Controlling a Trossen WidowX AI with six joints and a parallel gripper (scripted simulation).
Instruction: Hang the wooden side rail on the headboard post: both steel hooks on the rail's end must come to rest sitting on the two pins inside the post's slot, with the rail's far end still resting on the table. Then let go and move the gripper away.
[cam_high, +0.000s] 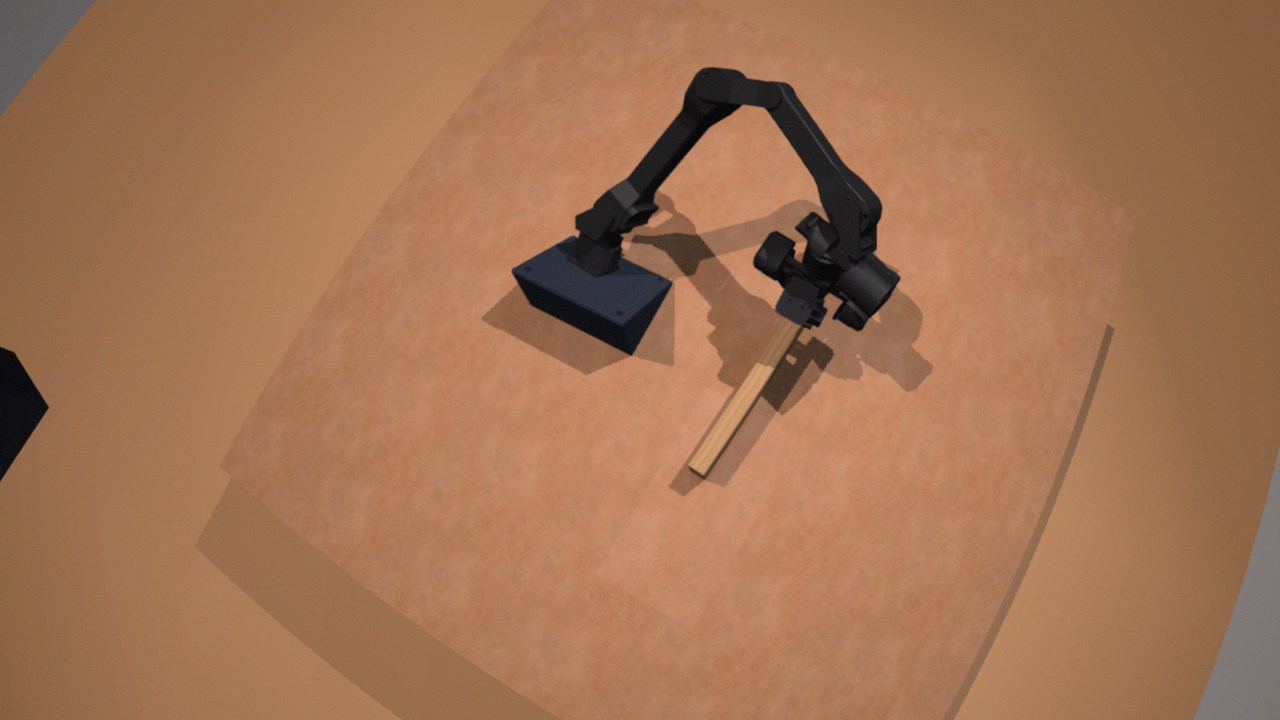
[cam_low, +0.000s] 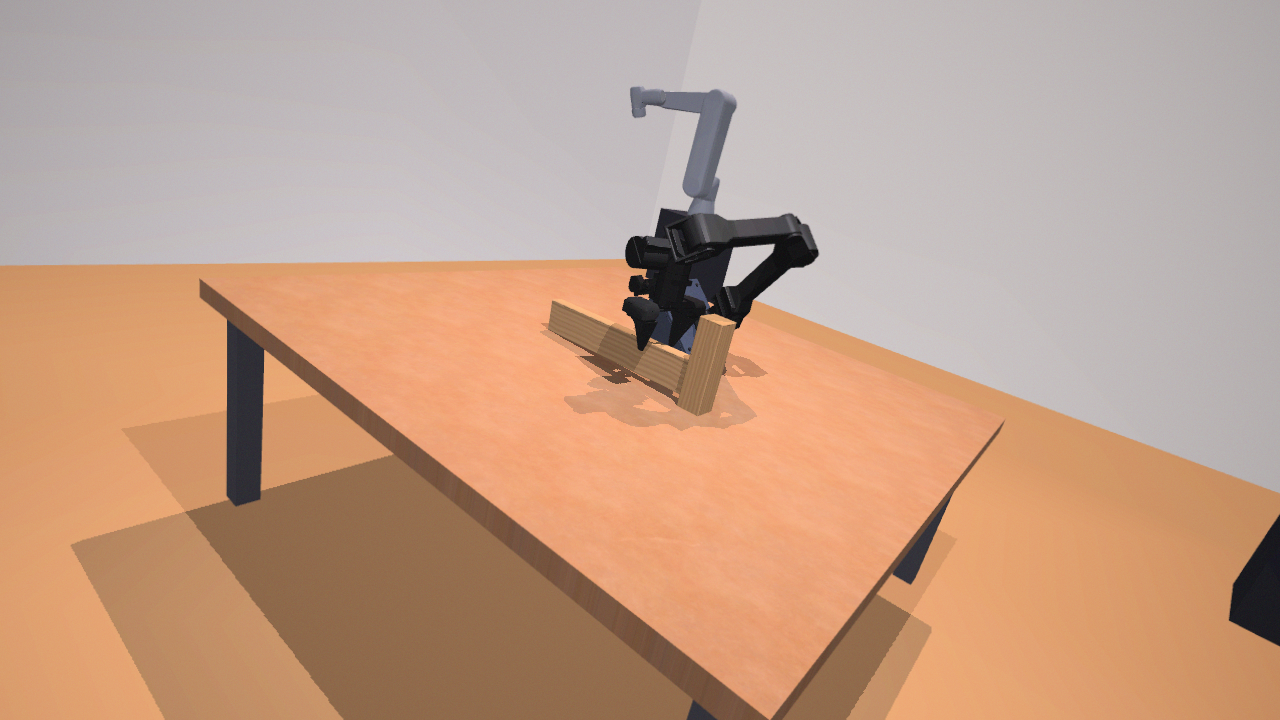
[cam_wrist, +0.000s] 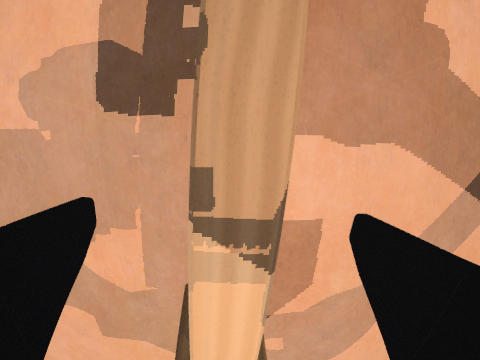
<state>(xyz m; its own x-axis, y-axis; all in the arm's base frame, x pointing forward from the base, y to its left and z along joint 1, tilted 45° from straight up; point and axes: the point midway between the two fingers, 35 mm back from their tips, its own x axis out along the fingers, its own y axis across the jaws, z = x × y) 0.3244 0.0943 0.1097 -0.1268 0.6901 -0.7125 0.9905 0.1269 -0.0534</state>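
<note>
The wooden side rail (cam_high: 738, 407) (cam_low: 586, 333) (cam_wrist: 247, 125) stands on its narrow edge, its far end low at the table top. In the exterior view its near end meets the inner side of the upright wooden post (cam_low: 707, 367). In the top view my arm covers the post. The steel hooks, the slot and the pins are hidden, so I cannot tell whether the hooks sit on the pins. My gripper (cam_low: 658, 344) (cam_wrist: 224, 220) is open and empty, low over the rail near the post, with one black finger on each side and a gap to the wood.
The arm's dark blue base (cam_high: 590, 282) stands on the table (cam_high: 429, 358) (cam_low: 501, 465). In the exterior view a grey arm (cam_low: 711, 143) rises behind my arm. A black block (cam_high: 16, 411) (cam_low: 1260, 582) is beyond the table.
</note>
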